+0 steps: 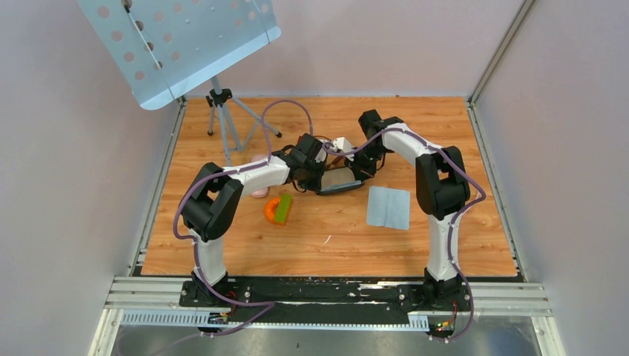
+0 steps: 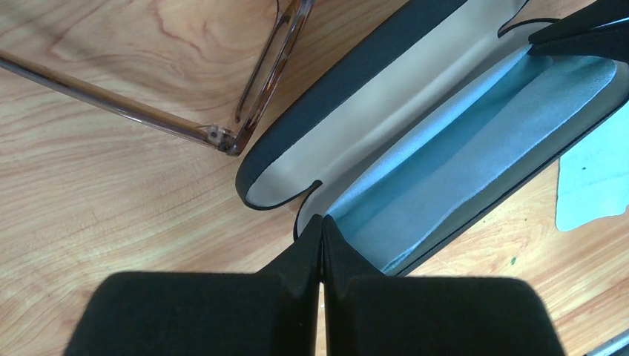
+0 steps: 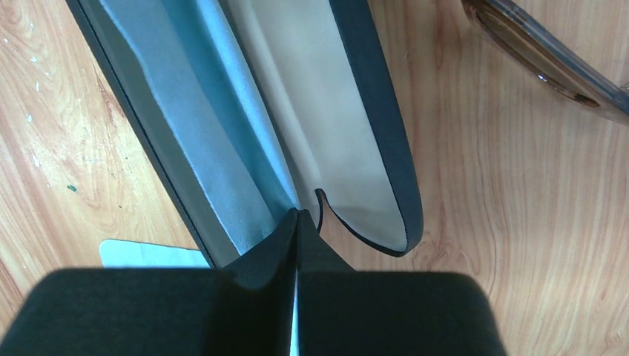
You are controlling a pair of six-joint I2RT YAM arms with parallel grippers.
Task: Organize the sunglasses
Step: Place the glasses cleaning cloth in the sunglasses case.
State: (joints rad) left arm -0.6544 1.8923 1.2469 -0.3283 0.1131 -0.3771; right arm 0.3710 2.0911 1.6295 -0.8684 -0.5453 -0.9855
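Between left end effector (image 1: pixel 317 182) and right end effector (image 1: pixel 361 174), top view: open black glasses case (image 1: pixel 339 182) on desk (image 1: pixel 334 245). Left wrist: fingers (image 2: pixel 297 259) pressed together, pinching corner of blue cloth inside case; sunglasses (image 2: pixel 248 122) ahead-left, outside case. Right wrist: fingers likewise clamped on cloth's other corner, at opposite case end; sunglasses ahead-right on desk.

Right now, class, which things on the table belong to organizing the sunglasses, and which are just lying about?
Job: sunglasses; black case, lying open; light-blue cloth, probably.
Lying about: orange-and-green object; pink case; music stand.
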